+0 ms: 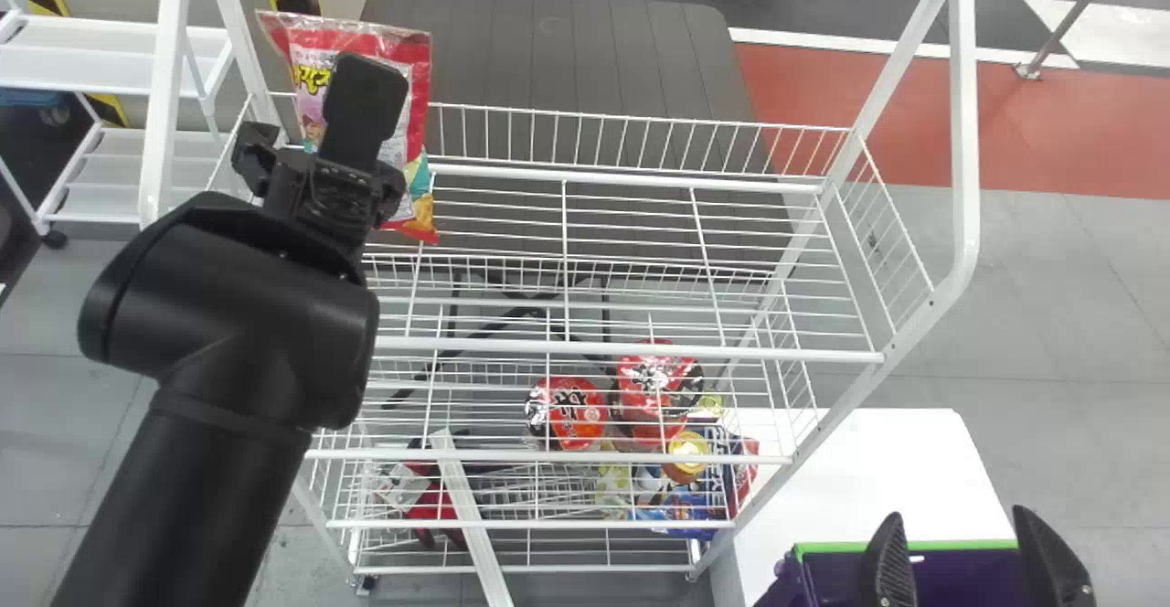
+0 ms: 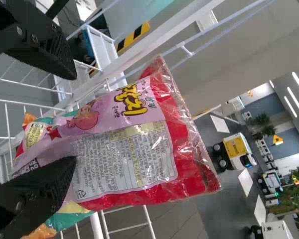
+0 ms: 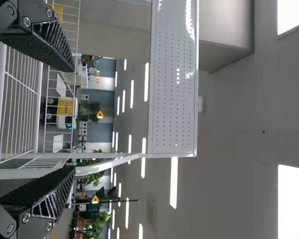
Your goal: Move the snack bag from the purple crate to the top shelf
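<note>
Two hands are seen, and both are open. The left hand [image 1: 367,86] is held over the left end of the top shelf [image 1: 631,181], its fingers [image 2: 45,186] spread wide and nothing clamped between them. Just past that hand, the snack bag [image 2: 139,149] is stood roughly upright at the shelf's left end, its upper part raised above the rear rail [image 1: 640,117]. Part of the bag is crossed by one finger in the left wrist view; whether it is touched cannot be told. Lower than the left hand and off to its right, red packages [image 1: 578,412] are stored. Farther right, the right hand [image 1: 969,557] is held above the purple crate [image 1: 827,548], which is carried by a white desk [image 1: 868,461].
</note>
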You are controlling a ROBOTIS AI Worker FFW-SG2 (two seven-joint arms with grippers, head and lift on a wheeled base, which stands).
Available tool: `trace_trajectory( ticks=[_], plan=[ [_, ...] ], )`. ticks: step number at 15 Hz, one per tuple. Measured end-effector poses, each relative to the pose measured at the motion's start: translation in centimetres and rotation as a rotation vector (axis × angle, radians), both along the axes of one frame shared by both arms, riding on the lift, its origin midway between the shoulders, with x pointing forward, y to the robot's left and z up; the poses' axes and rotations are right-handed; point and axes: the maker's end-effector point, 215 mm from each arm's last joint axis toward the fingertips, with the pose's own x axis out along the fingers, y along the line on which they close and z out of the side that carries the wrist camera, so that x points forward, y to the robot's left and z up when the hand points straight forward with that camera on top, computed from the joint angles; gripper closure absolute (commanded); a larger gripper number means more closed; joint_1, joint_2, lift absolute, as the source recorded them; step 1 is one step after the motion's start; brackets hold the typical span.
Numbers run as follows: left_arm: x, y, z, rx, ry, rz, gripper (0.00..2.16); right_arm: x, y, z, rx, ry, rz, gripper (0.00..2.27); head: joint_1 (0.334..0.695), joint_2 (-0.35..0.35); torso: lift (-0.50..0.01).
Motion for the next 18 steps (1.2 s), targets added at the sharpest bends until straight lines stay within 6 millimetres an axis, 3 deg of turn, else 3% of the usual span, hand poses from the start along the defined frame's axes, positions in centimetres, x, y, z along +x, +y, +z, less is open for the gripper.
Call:
trace_trajectory(
  ticks=[5,10,14,18],
  plan=[
    [-2.2,-0.1,1.0,-0.042,-0.013,-0.007,0.04,0.0,0.3,0.0,0.001,0.000,0.007,0.12,0.695,-0.130,-0.001],
    [-7.8,-0.7,4.7,-0.186,-0.023,-0.043,0.04,0.6,0.9,0.5,0.002,-0.003,0.022,0.12,0.695,-0.139,-0.001],
    [-14.3,-0.4,7.1,-0.339,-0.090,-0.087,0.04,3.1,1.6,1.8,0.010,0.057,0.038,0.12,0.695,-0.137,-0.001],
    [-17.4,0.2,12.8,-0.377,-0.380,-0.169,0.05,6.7,1.5,5.0,0.005,0.128,0.031,0.12,0.695,-0.126,-0.001]
  ],
)
